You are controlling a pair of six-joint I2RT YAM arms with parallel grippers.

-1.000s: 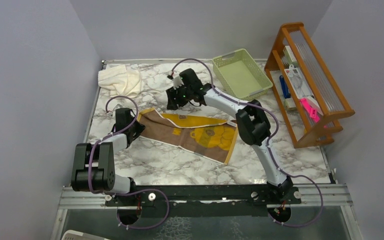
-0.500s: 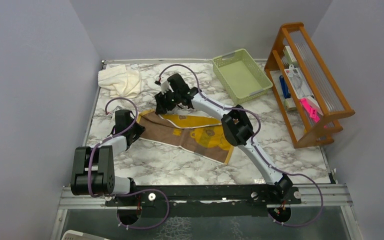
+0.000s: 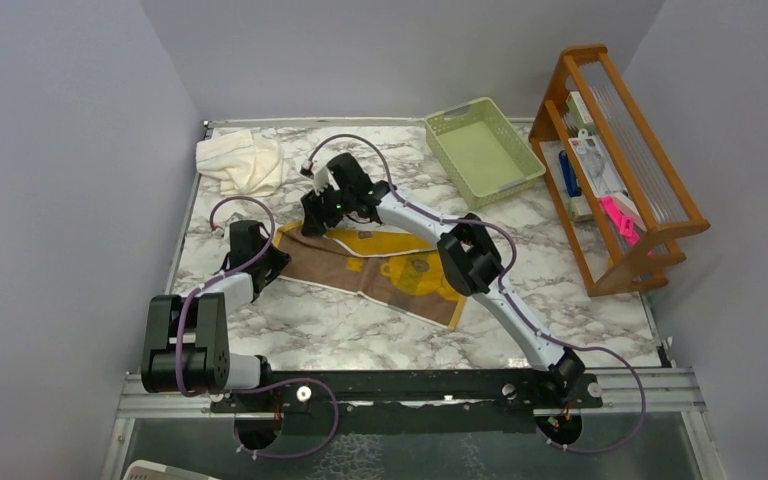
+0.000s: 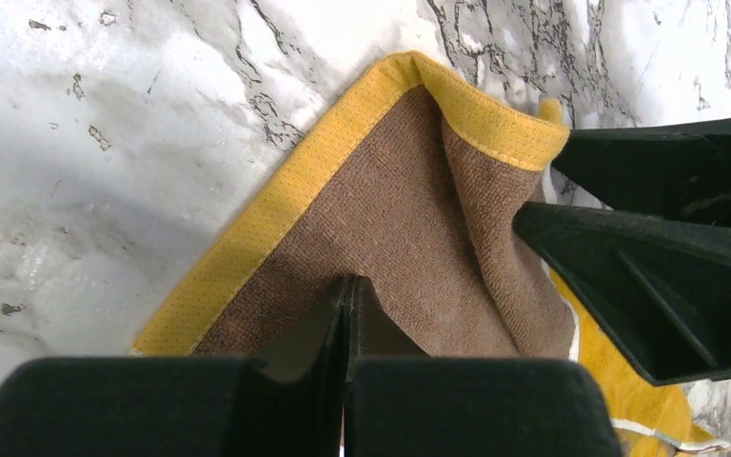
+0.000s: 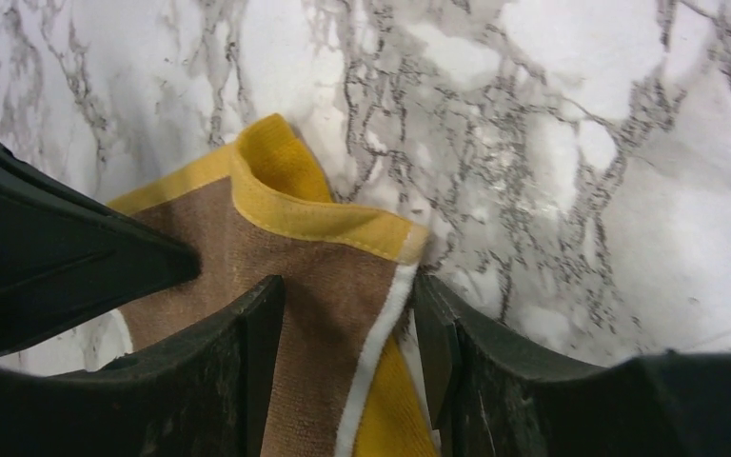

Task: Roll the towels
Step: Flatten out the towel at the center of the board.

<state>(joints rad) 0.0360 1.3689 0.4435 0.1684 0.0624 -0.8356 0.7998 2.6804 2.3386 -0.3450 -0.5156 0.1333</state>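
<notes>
Both arms are in at the same end of the brown-and-yellow towel point(image 3: 400, 275), which lies spread flat across the middle of the marble surface point(image 3: 360, 330), brown along its whole length, with a mustard strip folded over along the far side. The left claw point(image 4: 347, 290) is pressed together, tips down on the brown weave just inside the yellow hem; whether a pinch of cloth is caught between them, I cannot tell from here. Right beside it is the right claw point(image 5: 347, 286), spread apart and straddling the towel's far left corner. In the right wrist view, brown cloth and a white stripe fill the gap between its two fingers, and the yellow hem is curled up into a small lip just ahead of them. The left wrist view shows the same corner lifted in a soft fold against the right claw's dark finger, so the two claws sit very near each other, one on each side of that corner. Over at the far left of the surface the cream towel point(image 3: 242, 162) lies in a crumpled heap, well apart from the action. The pale green basket point(image 3: 440, 148) sits at the back right, with the wooden rack point(image 3: 625, 275) beyond it at the right edge.
</notes>
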